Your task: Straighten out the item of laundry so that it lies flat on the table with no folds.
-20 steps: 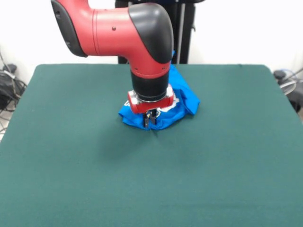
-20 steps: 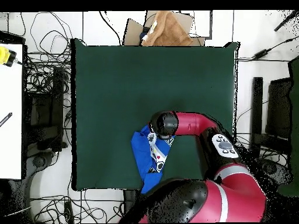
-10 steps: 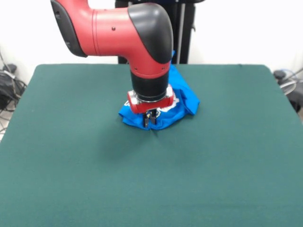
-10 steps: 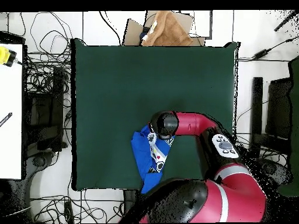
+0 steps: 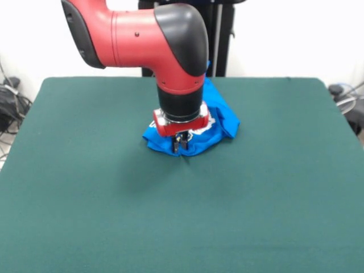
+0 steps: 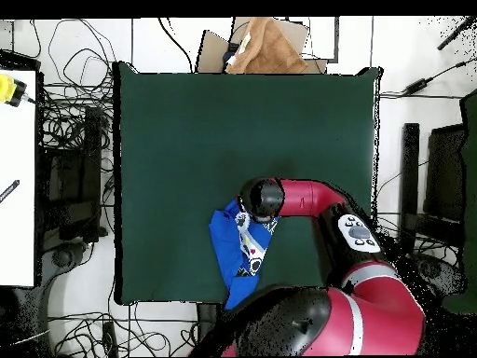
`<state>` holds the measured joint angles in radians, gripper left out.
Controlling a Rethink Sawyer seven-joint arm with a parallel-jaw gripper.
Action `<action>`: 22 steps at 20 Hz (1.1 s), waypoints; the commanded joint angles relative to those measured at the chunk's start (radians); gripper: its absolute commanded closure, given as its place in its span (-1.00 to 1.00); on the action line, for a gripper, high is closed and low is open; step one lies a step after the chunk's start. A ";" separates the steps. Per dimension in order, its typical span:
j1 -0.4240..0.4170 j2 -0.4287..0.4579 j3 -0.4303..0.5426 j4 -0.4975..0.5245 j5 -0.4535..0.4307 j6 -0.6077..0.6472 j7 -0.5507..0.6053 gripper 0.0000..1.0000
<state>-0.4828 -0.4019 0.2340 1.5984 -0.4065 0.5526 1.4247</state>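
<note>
The item of laundry (image 5: pixel 219 116), a bright blue T-shirt, lies crumpled in a bunched heap on the table (image 5: pixel 85 187), a little beyond its middle. In the overhead view the shirt (image 6: pixel 229 250) shows white print along its right side and runs off the table's (image 6: pixel 186 140) bottom edge. My gripper (image 5: pixel 180 145) points straight down at the heap's near edge. Its fingers stand close together, pinching a fold of blue cloth right at the table surface. From overhead the arm's black wrist (image 6: pixel 262 198) hides the gripper itself.
The green cloth stretches wide to the left, right and front of the shirt. In the overhead view a brown cardboard piece (image 6: pixel 265 47) lies past the table's top edge. A white side table (image 6: pixel 17 186) and tangled cables (image 6: pixel 74 186) stand to the left, dark stands (image 6: pixel 410 186) to the right.
</note>
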 commanded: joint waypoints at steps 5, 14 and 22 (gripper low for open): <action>0.080 0.062 -0.037 0.047 -0.063 -0.111 0.129 1.00; 0.100 0.038 -0.056 0.066 -0.045 -0.160 0.139 1.00; 0.089 0.040 -0.045 0.068 -0.038 -0.155 0.115 -1.00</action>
<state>-0.4159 -0.4118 0.1717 1.6015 -0.4065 0.4854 1.4247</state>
